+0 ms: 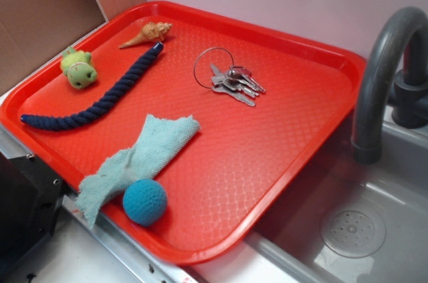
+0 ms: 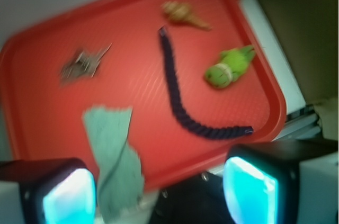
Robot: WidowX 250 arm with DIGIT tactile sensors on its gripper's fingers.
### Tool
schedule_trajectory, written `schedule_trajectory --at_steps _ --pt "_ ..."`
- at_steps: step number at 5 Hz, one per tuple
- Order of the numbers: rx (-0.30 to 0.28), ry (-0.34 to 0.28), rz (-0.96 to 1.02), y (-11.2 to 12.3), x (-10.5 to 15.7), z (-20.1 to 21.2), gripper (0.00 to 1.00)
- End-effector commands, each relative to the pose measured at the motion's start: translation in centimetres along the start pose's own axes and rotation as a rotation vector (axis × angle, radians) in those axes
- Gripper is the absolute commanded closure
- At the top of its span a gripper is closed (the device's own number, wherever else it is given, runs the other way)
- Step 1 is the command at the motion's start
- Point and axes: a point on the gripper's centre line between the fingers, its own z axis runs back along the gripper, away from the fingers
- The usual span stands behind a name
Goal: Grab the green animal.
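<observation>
Your claw hanging wide open, gripping nothing, well apart from green animal lying on red tray beside navy rope

Gripper as I'm seeing it through the wrist camera

I'm looking at two chunky black fingers with rounded corners, each one showing a glossy pad that is glowing pale cyan to white; the picture is blurring, so I'm making out no screws, cables or markings, and in the exterior view I'm only catching a dark, blurry shape in the top left corner.
</observation>
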Motion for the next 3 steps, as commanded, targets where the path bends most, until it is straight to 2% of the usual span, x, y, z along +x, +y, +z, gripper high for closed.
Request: schedule_trajectory --at_steps 1,2,3 --pt "0.046 -0.186 0.498 4.3 3.7 -3.0 0.00" --pt "0.090 -0.232 0.741 6.1 4.5 -4.9 0.00" --pt "0.181 -0.323 0.945 7.6 5.0 -7.2 0.00"
